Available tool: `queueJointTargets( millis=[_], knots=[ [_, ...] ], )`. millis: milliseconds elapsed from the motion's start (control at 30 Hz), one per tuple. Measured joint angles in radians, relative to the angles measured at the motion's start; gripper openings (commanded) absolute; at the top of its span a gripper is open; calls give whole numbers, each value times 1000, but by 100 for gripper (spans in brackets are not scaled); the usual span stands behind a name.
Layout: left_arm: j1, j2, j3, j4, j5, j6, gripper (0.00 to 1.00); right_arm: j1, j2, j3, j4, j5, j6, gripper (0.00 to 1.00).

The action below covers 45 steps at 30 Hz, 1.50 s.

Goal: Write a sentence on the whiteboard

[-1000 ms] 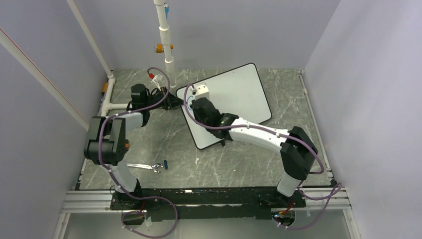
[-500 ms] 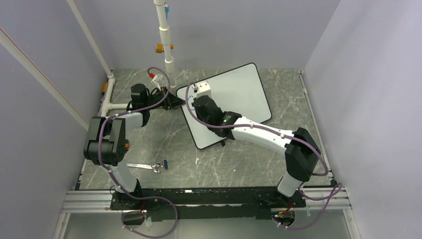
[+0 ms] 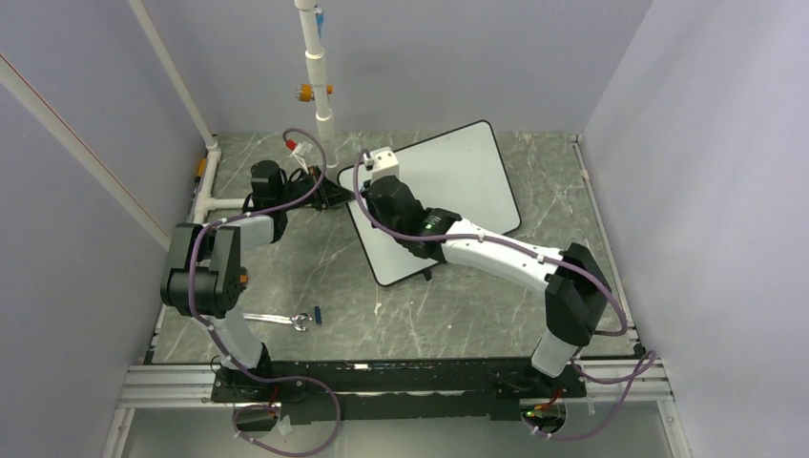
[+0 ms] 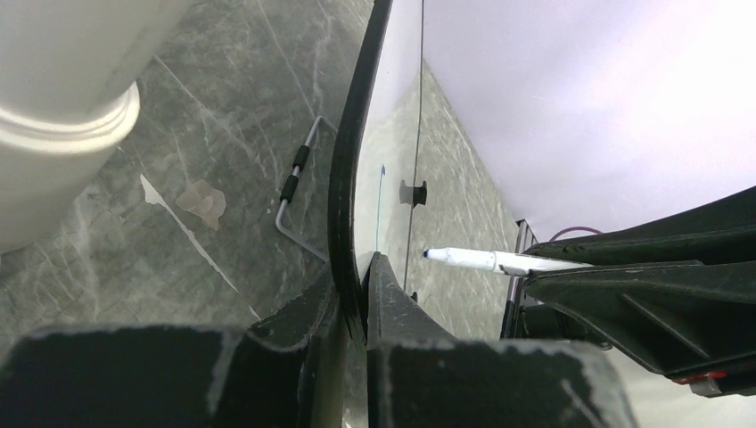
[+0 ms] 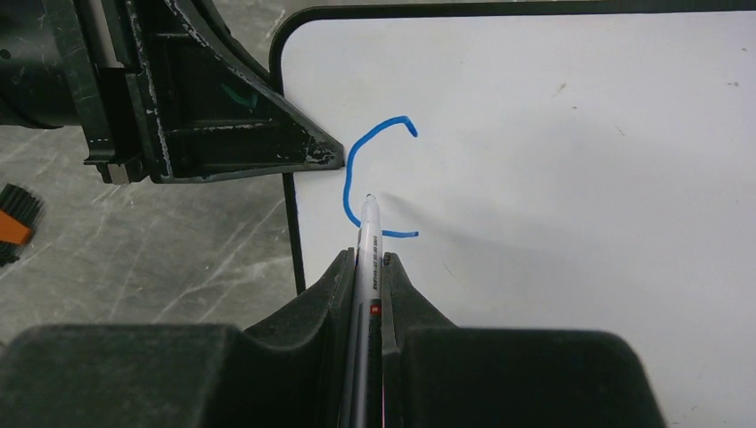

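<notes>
**Barely a letter: one blue curve on the whiteboard**

Askew on the grey marbled bench (image 3: 477, 305), toward its far side, lies the whiteboard (image 3: 458, 181). The left tool (image 4: 357, 285) is clamped on the board's black frame at the left edge, one finger on each side of it. The right tool (image 5: 367, 267), reaching in over the board's left part, grips a white marker (image 5: 367, 241) between closed jaws. The marker's tip points at the white surface just beside the frame; whether it touches cannot be told. The sentence (image 5: 352, 169) amounts to a single open blue curve, shaped like a C, around the tip. Near the left arm's base a small metal wrench (image 3: 277, 318) and a blue cap (image 3: 317, 313) lie well apart from the board.
</notes>
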Motion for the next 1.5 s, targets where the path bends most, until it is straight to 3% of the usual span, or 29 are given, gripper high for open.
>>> queueJointTargets(
  millis=[533, 1100, 1500],
  knots=[
    [0, 0, 0, -1, 0, 0, 0, -24, 55, 10, 5, -24, 12, 0],
    [0, 0, 0, -6, -5, 0, 0, -65, 19, -44, 24, -26, 22, 0],
    [0, 0, 0, -9, -5, 5, 0, -67, -40, -139, 21, -115, 18, 0]
  ],
)
